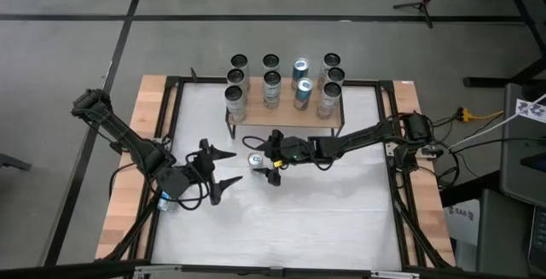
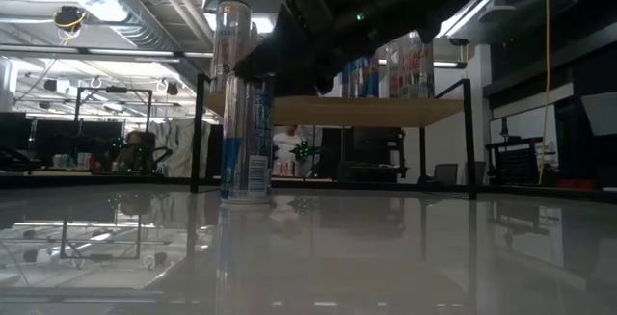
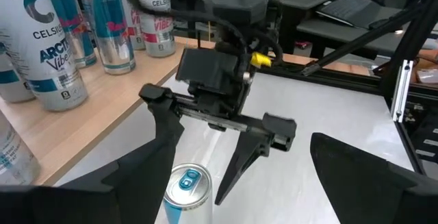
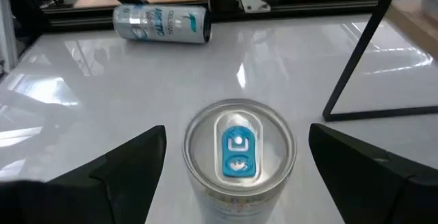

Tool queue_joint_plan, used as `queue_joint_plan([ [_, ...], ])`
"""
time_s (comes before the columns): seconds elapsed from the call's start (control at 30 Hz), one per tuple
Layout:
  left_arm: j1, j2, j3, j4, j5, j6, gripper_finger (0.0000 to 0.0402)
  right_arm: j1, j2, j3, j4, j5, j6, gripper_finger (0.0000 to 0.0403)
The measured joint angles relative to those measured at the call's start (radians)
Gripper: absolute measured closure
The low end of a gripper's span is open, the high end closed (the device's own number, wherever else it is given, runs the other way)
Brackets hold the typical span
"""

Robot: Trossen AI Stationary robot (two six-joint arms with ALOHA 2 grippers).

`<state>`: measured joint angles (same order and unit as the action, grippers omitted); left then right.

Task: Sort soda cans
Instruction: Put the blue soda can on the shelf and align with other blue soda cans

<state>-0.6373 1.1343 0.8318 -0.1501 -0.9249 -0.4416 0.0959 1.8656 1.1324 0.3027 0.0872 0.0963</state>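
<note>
One slim silver soda can [image 1: 256, 159] with a blue tab stands upright on the white table near its middle; it also shows in the right wrist view [image 4: 238, 148] and the low view [image 2: 244, 103]. My right gripper [image 1: 264, 160] is open at the height of the can's top, one finger on either side, with gaps to both. My left gripper [image 1: 223, 170] is open and empty just left of the can, pointing at it. Several cans [image 1: 271, 87] stand on a wooden shelf [image 1: 281, 117] at the far side. Another can [image 4: 161, 24] lies on its side by the table's left edge.
The shelf stands on dark legs [image 4: 356, 53] above the table's far part. A black frame [image 1: 175, 108] runs round the table, with wooden strips [image 1: 128, 177] outside it. The white surface [image 1: 324, 219] toward the near edge is free room.
</note>
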Motion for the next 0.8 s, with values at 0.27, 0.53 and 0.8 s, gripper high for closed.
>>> queue_joint_plan([
  [0.27, 0.0, 0.0, 0.0, 0.0, 0.0, 0.0, 0.0068, 0.001, 0.03, -0.001, -0.001, 0.0, 0.0, 0.0047],
  [0.53, 0.0, 0.001, 0.0, 0.0, -0.001, 0.0, 0.0068, 0.001, 0.039, -0.001, -0.008, -0.018, 0.0, 0.0096],
  [0.8, 0.0, 0.001, 0.0, 0.0, -0.001, 0.0, 0.0068, 0.0, 0.039, -0.001, -0.007, -0.093, -0.002, 0.0175],
])
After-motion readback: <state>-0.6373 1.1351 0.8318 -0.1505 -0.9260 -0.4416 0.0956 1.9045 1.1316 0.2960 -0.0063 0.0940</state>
